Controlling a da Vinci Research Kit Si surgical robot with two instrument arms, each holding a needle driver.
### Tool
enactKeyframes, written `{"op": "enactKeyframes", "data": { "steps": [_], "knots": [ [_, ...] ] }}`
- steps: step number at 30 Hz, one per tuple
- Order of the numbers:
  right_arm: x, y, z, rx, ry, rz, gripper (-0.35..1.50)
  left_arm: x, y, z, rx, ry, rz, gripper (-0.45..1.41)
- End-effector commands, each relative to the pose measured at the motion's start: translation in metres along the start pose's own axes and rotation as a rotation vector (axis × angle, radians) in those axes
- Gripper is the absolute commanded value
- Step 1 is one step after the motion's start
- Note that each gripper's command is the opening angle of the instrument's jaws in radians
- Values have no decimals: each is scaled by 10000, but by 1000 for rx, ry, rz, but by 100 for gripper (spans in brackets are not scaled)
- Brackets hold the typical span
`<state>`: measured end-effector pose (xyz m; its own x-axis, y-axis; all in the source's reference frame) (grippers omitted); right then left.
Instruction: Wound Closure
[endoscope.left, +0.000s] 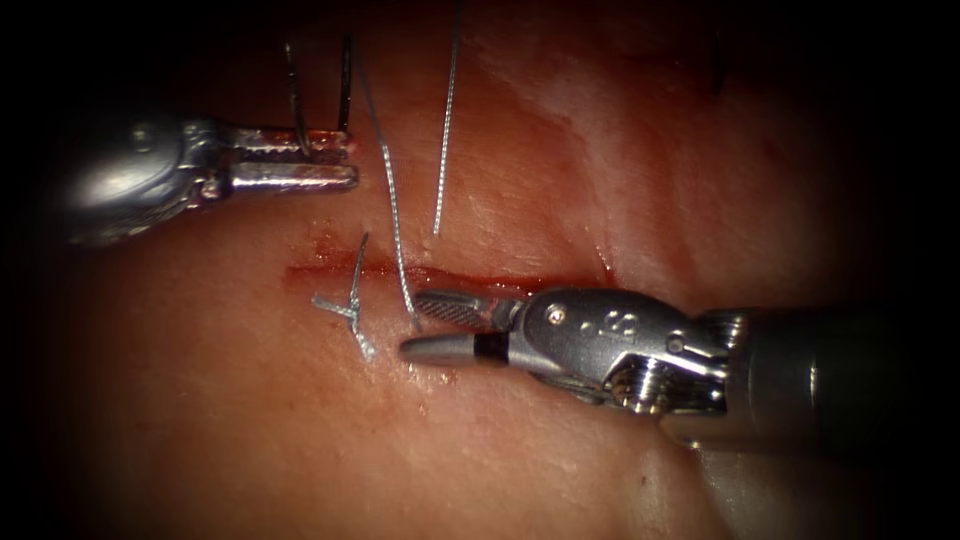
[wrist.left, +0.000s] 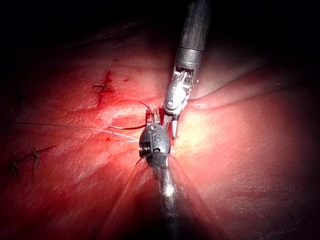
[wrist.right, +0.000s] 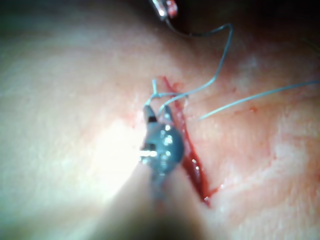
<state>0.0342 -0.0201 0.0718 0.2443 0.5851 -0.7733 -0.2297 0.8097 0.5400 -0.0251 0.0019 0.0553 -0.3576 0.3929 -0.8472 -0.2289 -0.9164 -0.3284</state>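
Note:
The cut (endoscope.left: 480, 280) runs across the tissue (endoscope.left: 620, 150), lined with red fluid. My left tool (endoscope.left: 335, 162) hovers above the cut's left end, jaws shut on the dark curved needle (endoscope.left: 296, 105) near one end of its curve; the needle stands clear of the tissue. Thread (endoscope.left: 392, 200) drops from there to the tissue just below the cut. My right tool (endoscope.left: 412, 326) lies along the cut, jaws open on either side of that thread at the surface. A second strand (endoscope.left: 445, 130) enters the tissue above the cut. In the right wrist view the thread (wrist.right: 220, 75) curls past my right tool (wrist.right: 156, 111).
A tied stitch (endoscope.left: 352, 308) with short cut ends crosses the left end of the cut. The left wrist view shows another stitch (wrist.left: 104, 87) and dark thread ends (wrist.left: 34, 156) farther off on the tissue.

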Motion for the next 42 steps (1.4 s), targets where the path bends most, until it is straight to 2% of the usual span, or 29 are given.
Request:
{"op": "enactKeyframes", "data": {
  "steps": [1, 5, 8, 11, 13, 14, 15, 16, 17, 18, 19, 24, 32, 37, 42],
  "knots": [
    [-6, 0, 11, 0, 1, 12, 42, -3, 0, 7, -2, 2, 1, -45],
    [-12, 0, 19, 2, 0, 30, 84, 2, 4, 5, 3, 3, -3, -45],
    [-14, -2, 23, 6, -2, 33, 88, 9, 10, 6, 7, 4, -9, -45],
    [-14, -2, 27, 10, -3, 38, 83, 16, 15, 7, 4, 7, -21, -45],
    [-15, -2, 28, 15, -4, 38, 69, 19, 17, 8, 3, 8, -23, -45],
    [-14, -3, 27, 22, -5, 38, 39, 19, 17, 8, 1, 8, -23, -45],
    [-14, -3, 27, 22, -5, 38, 39, 19, 17, 8, 1, 8, -23, -45],
    [-13, -4, 26, 23, -5, 39, 27, 18, 17, 8, 0, 9, -22, -45],
    [-12, -4, 25, 33, -6, 39, 9, 18, 16, 8, -1, 9, -22, -45],
    [-12, -5, 23, 46, -14, 39, -25, 17, 15, 7, -1, 9, -21, -45],
    [-11, -5, 21, 56, -21, 38, -35, 16, 15, 7, -2, 9, -20, -45],
    [-12, -12, -1, 80, -66, 32, -35, 8, 15, 10, 1, 9, -14, -45],
    [-3, -33, -38, 120, -78, 33, -35, -14, 31, 18, -15, 38, 6, -45],
    [33, -65, -55, 149, -68, 61, -35, -26, 45, 21, -37, 52, 21, -45],
    [62, -84, -47, 159, -12, 55, -35, -28, 44, 21, -39, 66, 22, -45]
  ]
}}
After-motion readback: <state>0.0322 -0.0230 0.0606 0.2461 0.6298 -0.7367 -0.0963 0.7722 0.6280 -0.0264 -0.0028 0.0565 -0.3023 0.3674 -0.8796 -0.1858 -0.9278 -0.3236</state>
